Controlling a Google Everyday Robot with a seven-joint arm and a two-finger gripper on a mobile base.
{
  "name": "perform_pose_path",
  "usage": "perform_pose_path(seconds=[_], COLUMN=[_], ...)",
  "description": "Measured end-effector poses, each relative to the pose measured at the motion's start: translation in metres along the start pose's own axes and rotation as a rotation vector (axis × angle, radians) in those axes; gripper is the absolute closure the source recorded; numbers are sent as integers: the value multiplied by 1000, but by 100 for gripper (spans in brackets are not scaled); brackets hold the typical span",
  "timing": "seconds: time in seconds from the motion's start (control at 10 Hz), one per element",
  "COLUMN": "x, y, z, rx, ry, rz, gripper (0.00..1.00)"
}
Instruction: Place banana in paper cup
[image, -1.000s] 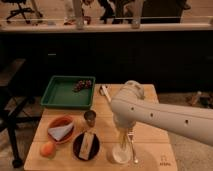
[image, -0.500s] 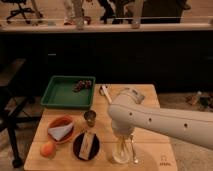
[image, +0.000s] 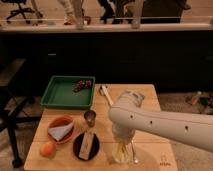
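Arm sweeps in from the right edge of the frame, and its hand (image: 123, 148) is down at the lower middle of the counter (image: 150, 97), over what looks like the paper cup (image: 123, 152); the cup is mostly hidden by the wrist, so I can't confirm its rim. Hand is fully closed; whether it's closed on the banana I can't tell, since no banana shows anywhere in view. Versus 1 s ago the elbow has shifted slightly left and the hand has stayed low but shifted a little, so my read is we're at the drop point, release not yet done. Next move probably calls for opening straight above the cup, then lifting clear without tipping it. Around it: small metal cup (image: 90, 116) just left, dark plate (image: 85, 145) lower left, orange bowl (image: 61, 129) and orange fruit (image: 47, 149) further left, green tray (image: 67, 93) upper left, white utensil (image: 106, 94) behind the arm.
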Motion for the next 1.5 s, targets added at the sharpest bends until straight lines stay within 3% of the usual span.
perform_pose_path(seconds=[0.8, 1.5], x=[-5, -5], y=[3, 2], z=[11, 11], rx=[13, 12], ry=[-39, -41], rz=[-4, -7], gripper=[96, 96])
